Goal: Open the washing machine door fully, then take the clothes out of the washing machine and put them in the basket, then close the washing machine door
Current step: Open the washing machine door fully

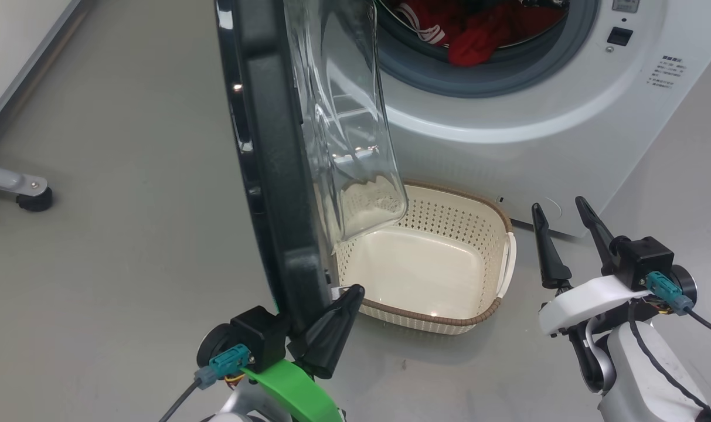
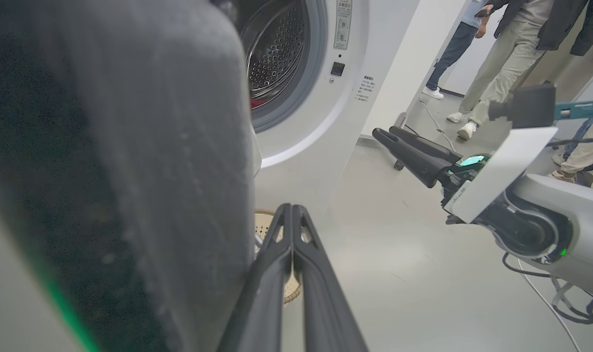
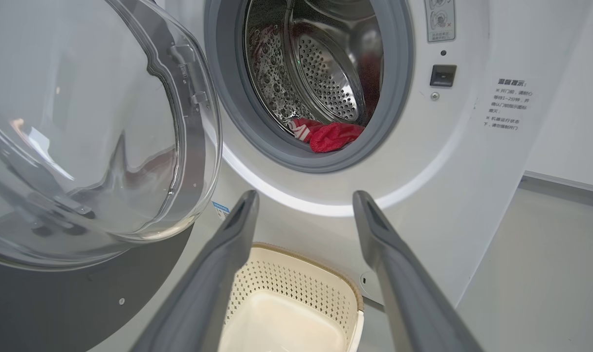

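The washing machine door (image 1: 273, 176) stands wide open!
Left gripper (image 1: 349, 299), jaws closed, beside the door's edge; right gripper (image 1: 558, 204), jaws apart, empty, before the washing machine (image 1: 507, 158); clothes (image 1: 478, 35) in its drum, basket (image 1: 449, 319) at its foot.

Head view looks steeply down; both wrist views face the washing machine (image 3: 452, 161); all share the basket (image 1: 449, 217).

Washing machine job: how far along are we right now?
Done: the washing machine door stands swung open. In hand: the left gripper, shut, sits at the door's lower rim, likely pushing it wider. Left: the clothes lie in the washing machine, the basket is empty, the right gripper is open and empty; then closing the door.
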Available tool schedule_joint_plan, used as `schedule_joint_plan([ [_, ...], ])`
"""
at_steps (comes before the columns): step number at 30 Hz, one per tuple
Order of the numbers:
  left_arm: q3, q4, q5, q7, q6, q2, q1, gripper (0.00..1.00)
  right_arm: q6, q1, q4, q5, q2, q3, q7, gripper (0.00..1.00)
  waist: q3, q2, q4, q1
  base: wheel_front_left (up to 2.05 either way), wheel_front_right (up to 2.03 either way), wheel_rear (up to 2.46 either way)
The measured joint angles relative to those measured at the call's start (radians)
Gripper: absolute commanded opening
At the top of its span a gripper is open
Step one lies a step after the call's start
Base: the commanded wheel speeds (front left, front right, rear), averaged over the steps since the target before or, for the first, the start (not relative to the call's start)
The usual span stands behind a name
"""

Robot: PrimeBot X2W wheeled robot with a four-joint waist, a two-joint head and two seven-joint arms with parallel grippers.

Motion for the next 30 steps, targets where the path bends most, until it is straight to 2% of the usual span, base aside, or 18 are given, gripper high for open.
schedule_joint_plan([
  [16, 0.090, 0.021, 0.004, -0.053, 0.081, 0.002, 0.037, 0.00, 0.009, 0.001, 0.004, -0.019, 0.013, -0.022, 0.000, 1.00, -0.015, 0.0000, 0.023, 0.0000, 0.00, 0.00, 0.00],
  [30, 0.208, 0.053, 0.019, -0.109, 0.109, 0.022, 0.036, 0.00, 0.017, 0.001, 0.004, -0.032, 0.016, -0.029, 0.000, 1.00, -0.014, 0.0000, 0.035, 0.0000, 0.00, 0.00, 0.00],
])
